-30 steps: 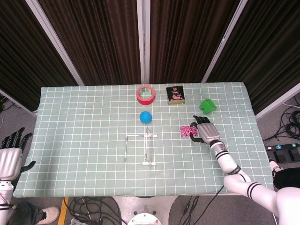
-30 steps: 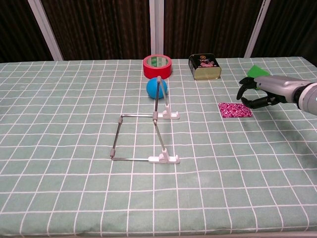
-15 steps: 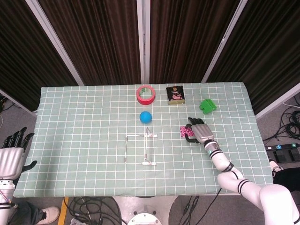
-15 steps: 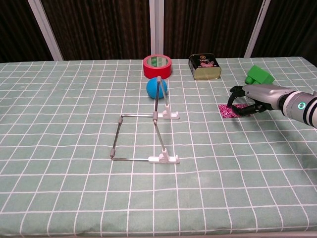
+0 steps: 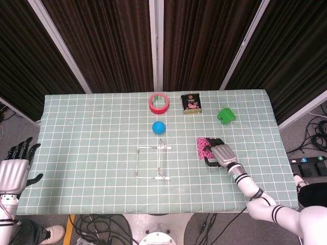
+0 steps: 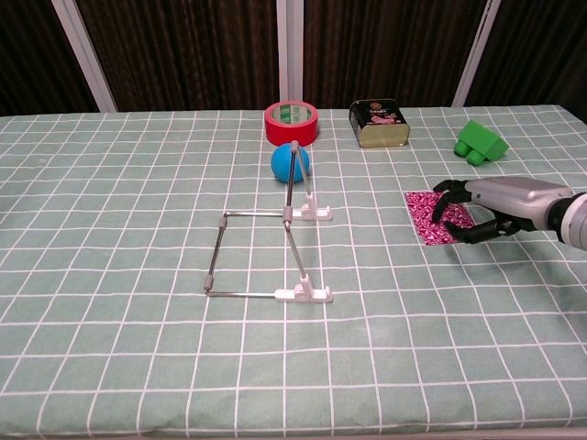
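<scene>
On the green-checked bench [image 5: 92,127], my right hand [image 5: 220,153] presses curled fingertips onto the pink patch [image 5: 204,146]; the left hand [image 5: 13,171] hangs released off the bench's left edge.

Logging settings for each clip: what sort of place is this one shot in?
Most likely a robot lab or test bay: a table under a green checked cloth, dark curtains behind it, loose cables and foot pedals on the floor.

Open table [image 5: 92,148] lies left of the wire stand [image 5: 156,162], which rises mid-table. Tape roll [image 5: 159,102], tin [image 5: 190,103], ball [image 5: 159,127] and green block [image 5: 225,115] crowd the far edge.
</scene>
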